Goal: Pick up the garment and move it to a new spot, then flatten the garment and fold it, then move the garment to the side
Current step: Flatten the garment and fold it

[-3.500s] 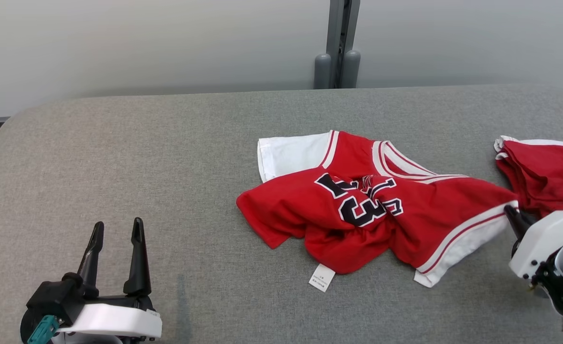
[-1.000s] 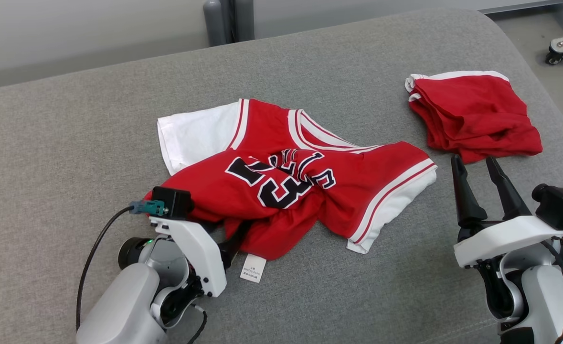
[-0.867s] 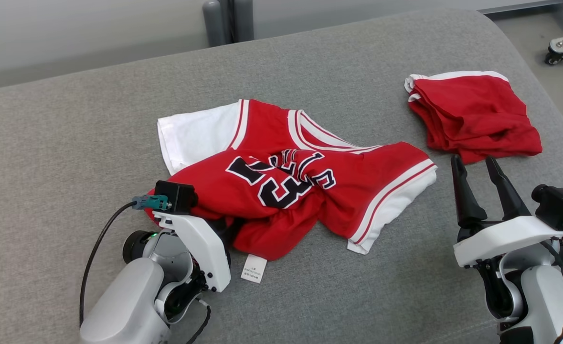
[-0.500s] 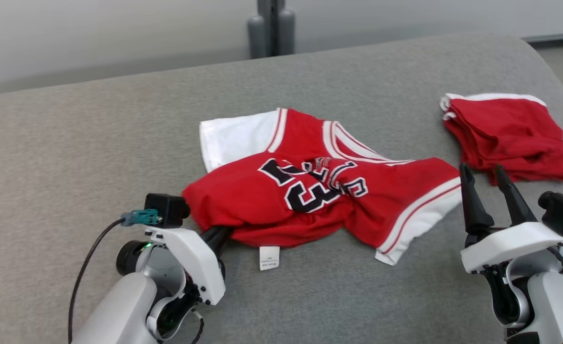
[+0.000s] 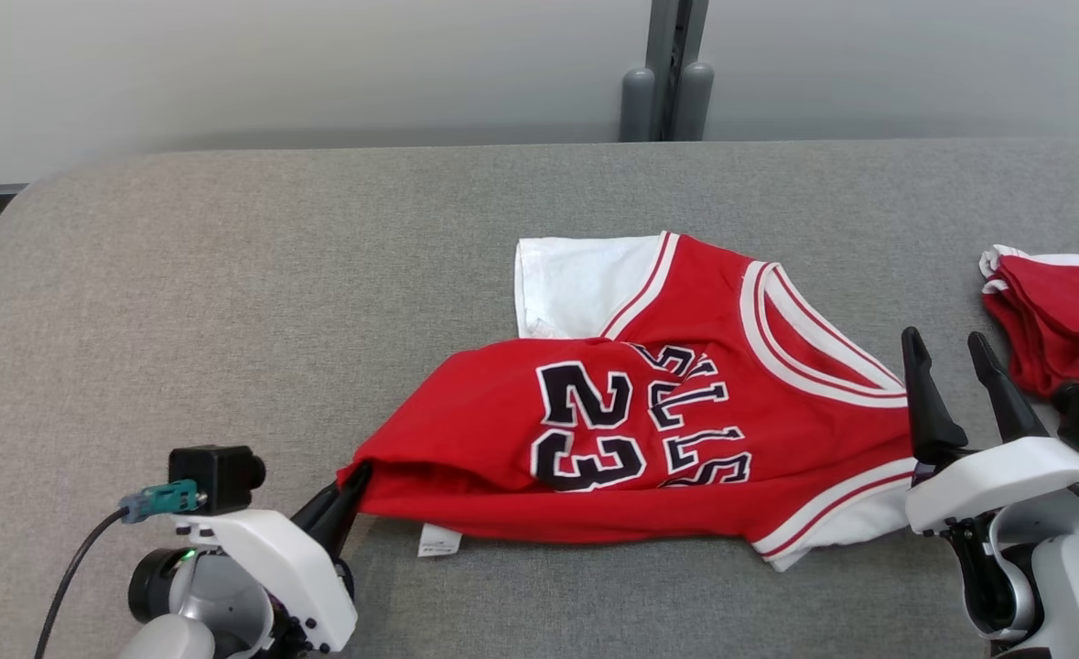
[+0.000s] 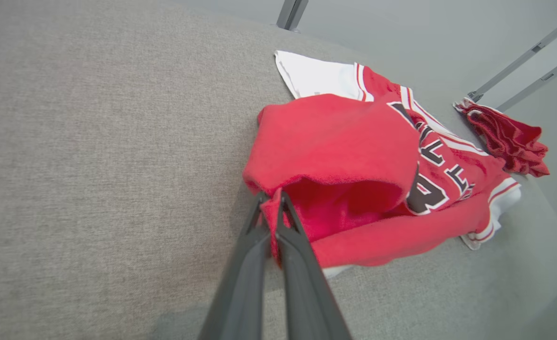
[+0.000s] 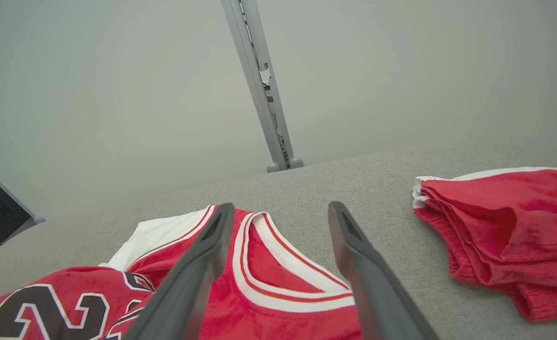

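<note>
Pulling on the jersey (image 5: 685,430) from this grip worries me most. My left fingers (image 5: 342,511) are pressed together on just a small bite of red cloth at its near left corner. From the left wrist view I judge they may have only one layer, since the cloth gapes open like a pocket right behind them. If I lift or drag from there, the bite could slip out, or the top layer could peel away and leave the rest bunched on the table (image 5: 228,275).

My right fingers (image 5: 925,403) stand wide apart and hold nothing, poised over the jersey's right end near the neckline. The other red garment (image 5: 1065,320) lies just to their right, so a careless reach could catch the wrong piece.

The jersey lies right of the table's middle, stretched left to right. It is red with white-and-red trim, and a black 23 and lettering outlined in white face up. A white panel shows at its far left, and a white label (image 5: 436,542) pokes out at the near edge. Its near part is doubled over itself, not flat. The soft cloth will likely sag and twist if raised by one corner.
</note>
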